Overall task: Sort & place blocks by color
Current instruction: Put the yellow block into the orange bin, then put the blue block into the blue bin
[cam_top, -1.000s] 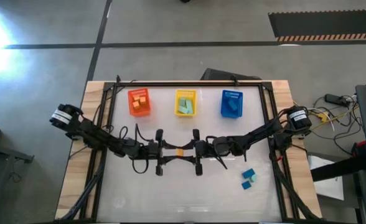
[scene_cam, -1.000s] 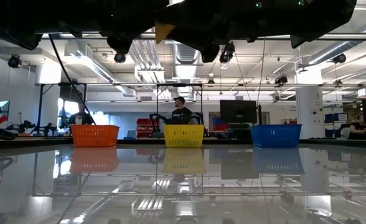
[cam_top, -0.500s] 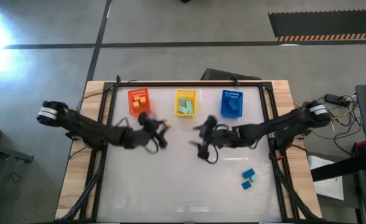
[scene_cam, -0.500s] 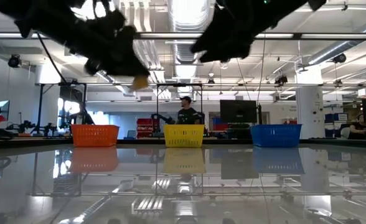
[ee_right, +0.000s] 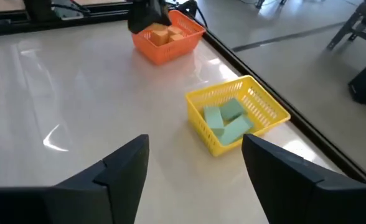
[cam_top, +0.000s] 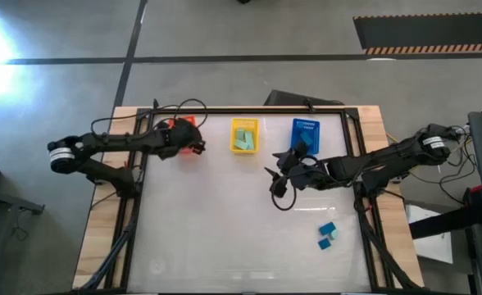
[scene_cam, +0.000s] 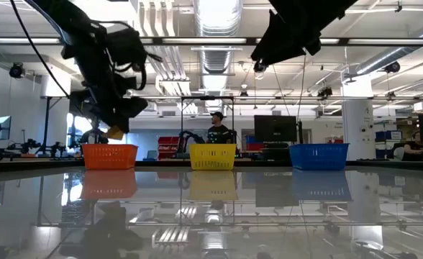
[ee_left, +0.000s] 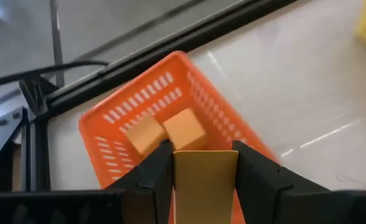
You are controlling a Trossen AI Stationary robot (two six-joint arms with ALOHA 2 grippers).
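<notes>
Left gripper [ee_left: 203, 163] hangs over the orange bin [ee_left: 117, 115], fingers closed on an orange block [ee_left: 205, 180] held flat between them. Judged purpose: carried high so the block clears the bin's rim and can drop in by colour. Two orange blocks [ee_left: 167, 132] already lie in the bin just beyond the fingertips; low view shows the held block [scene_cam: 115, 132] just above the bin's top edge [scene_cam: 109, 148], not yet inside.

Right gripper [ee_right: 195, 163] is spread wide and carries nothing. It hovers above bare table [cam_top: 225, 221], with the yellow bin [ee_right: 261, 102] ahead of it and the blue bin [cam_top: 304, 137] close beside it in the high view. Teal blocks [ee_right: 226, 121] sit in the yellow bin.

Remaining loose work: two blue blocks [cam_top: 328, 229] touching a teal block [cam_top: 325, 242], lying well behind the right gripper toward the near table edge, right side.

Edges and room:
- The orange bin sits hard against the far frame rail [ee_left: 170, 46]; little margin beyond it, so release should be straight down.
- Wide open tabletop between the two grippers; arms well apart, no crossing risk at present.
- The loose group lies near the table's right rail; approach from the centre side looks freer.
</notes>
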